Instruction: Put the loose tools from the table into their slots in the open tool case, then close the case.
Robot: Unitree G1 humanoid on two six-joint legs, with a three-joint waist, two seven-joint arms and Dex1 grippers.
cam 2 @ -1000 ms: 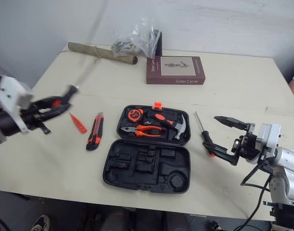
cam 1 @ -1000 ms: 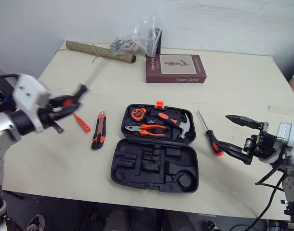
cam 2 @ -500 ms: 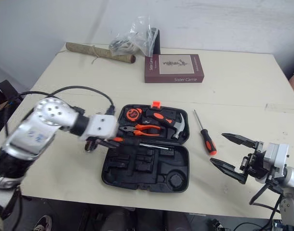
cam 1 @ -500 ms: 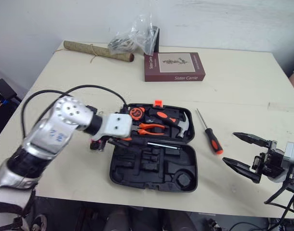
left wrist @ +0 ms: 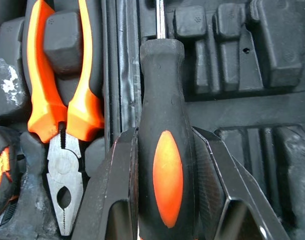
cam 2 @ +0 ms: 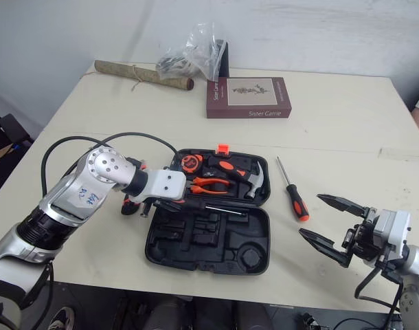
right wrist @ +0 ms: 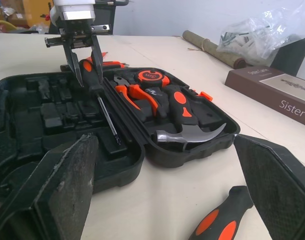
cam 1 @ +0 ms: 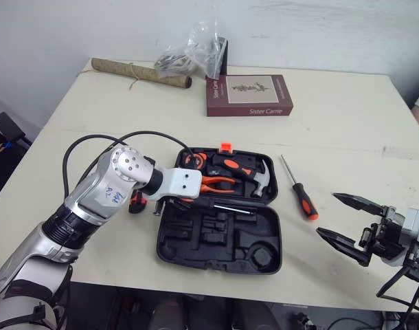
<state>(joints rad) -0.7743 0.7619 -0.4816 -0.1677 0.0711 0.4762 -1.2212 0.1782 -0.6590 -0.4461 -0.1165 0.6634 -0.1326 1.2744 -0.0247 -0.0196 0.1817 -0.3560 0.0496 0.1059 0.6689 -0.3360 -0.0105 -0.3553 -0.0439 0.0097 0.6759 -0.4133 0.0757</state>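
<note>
Maroon book (cam 1: 249,96), clear plastic bag (cam 1: 192,51), perhaps a rolled mat (cam 1: 141,73)

Maroon book (cam 1: 249,95) near far edge of table (cam 1: 347,137): white lettering along cover's near right corner reads "Sister Carrie". Right wrist view cuts same title to "Sister C". Small print under cover picture too small to read. Tape measure (right wrist: 151,76) in tool case (cam 1: 170,249): round label, illegible.

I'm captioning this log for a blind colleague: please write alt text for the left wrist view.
The left gripper is shut on a black-and-orange screwdriver, held over the open case with its shaft pointing away along the moulded slots. Orange-handled pliers lie in their slot beside it.
</note>
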